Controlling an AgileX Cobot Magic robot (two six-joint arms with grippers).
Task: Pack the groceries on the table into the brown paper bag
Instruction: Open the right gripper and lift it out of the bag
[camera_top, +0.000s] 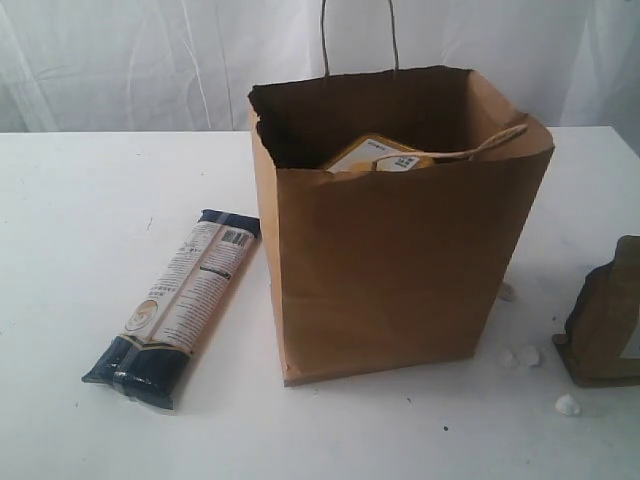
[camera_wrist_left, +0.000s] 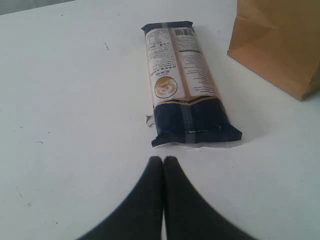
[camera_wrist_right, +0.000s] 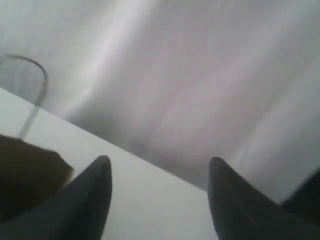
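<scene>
On the white table (camera_top: 80, 200): a flat, matte, plain surface; a few small crumpled white bits (camera_top: 567, 404) lie towards its right front.
Brown paper bag (camera_top: 400, 270): upright mid-table, boxy kraft paper with creased walls and an uneven open rim; a thin twine handle (camera_top: 358, 30) loops up at the back.
Inside the bag: the top of a yellow-labelled pack (camera_top: 375, 155) shows just above the front rim; the rest is hidden.
Pasta packet (camera_top: 180, 305): long, flat, glossy film with dark blue ends and a beige printed middle; it lies on the table just left of the bag, with a narrow strip of tabletop between them.
Brown pouch (camera_top: 610, 320): upright, stiff-looking, cut off by the right edge of the exterior view, apart from the bag.
Left gripper (camera_wrist_left: 163, 160): black tapered fingers pressed together with nothing between them, low over the table near the packet's dark blue end.
Right gripper (camera_wrist_right: 160, 170): dark fingers spread wide and empty, held near the bag's rim and handle loop, with draped white cloth (camera_wrist_right: 200, 75) beyond.
</scene>
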